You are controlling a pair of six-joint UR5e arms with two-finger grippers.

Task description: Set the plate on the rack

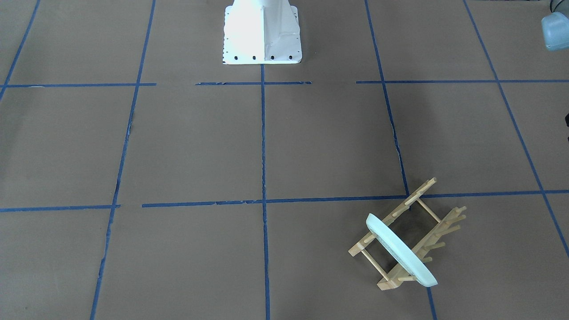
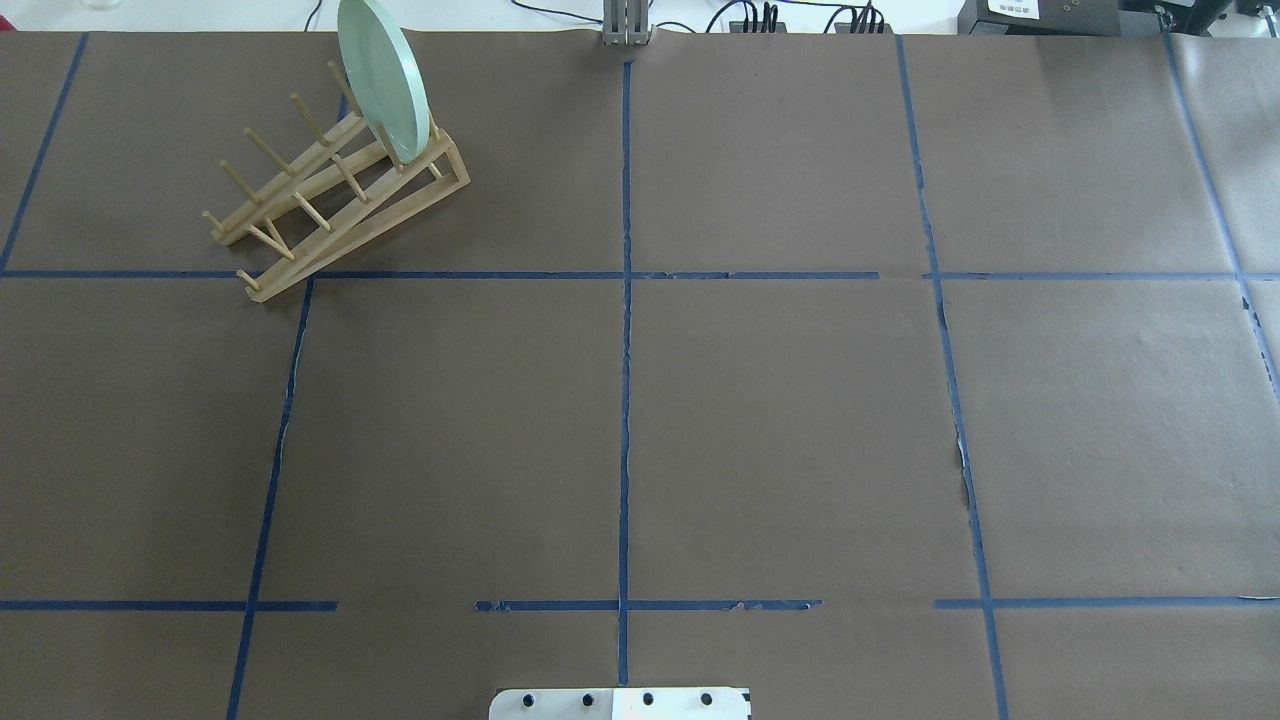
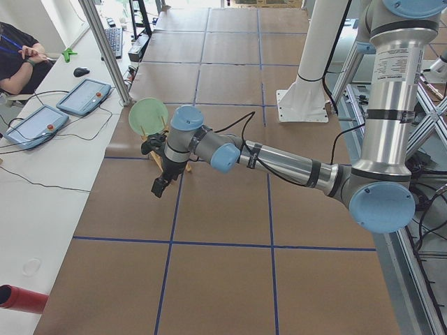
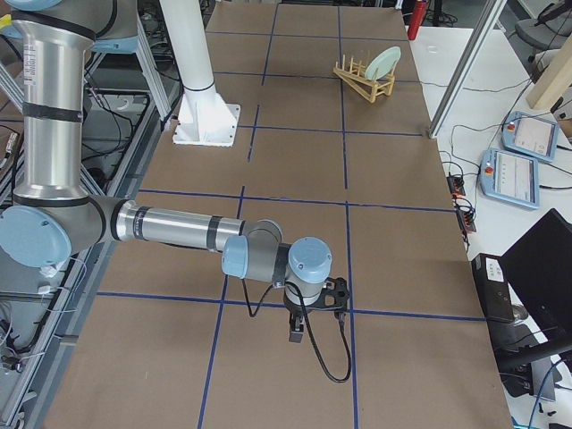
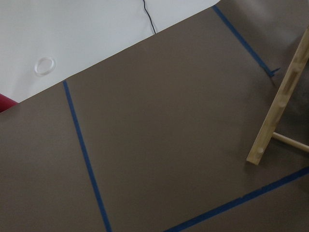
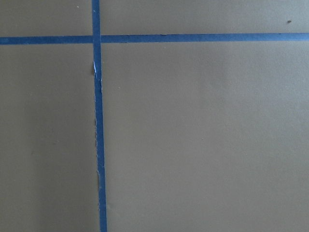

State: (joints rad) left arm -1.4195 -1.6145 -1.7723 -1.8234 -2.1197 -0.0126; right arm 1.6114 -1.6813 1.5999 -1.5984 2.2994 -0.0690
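Mint-green round plate (image 2: 383,75) upright in light-wood pegged rack (image 2: 330,200): apparently placed; only retreat is left. Left hand (image 3: 159,187), right hand (image 4: 297,334): empty; whether open or closed cannot be told.

**Six views are set around one tabletop (image 2: 780,420): two high, two at its ends, two wrist-mounted.**
The tabletop is looked down on from behind the robot in the overhead view and from the opposite side in the front-facing view; the rack (image 2: 335,200), the plate (image 2: 383,85) and the robot's base (image 1: 261,33) are shared by both. The end views are aimed along it; brown paper is shown close up by the wrist views.
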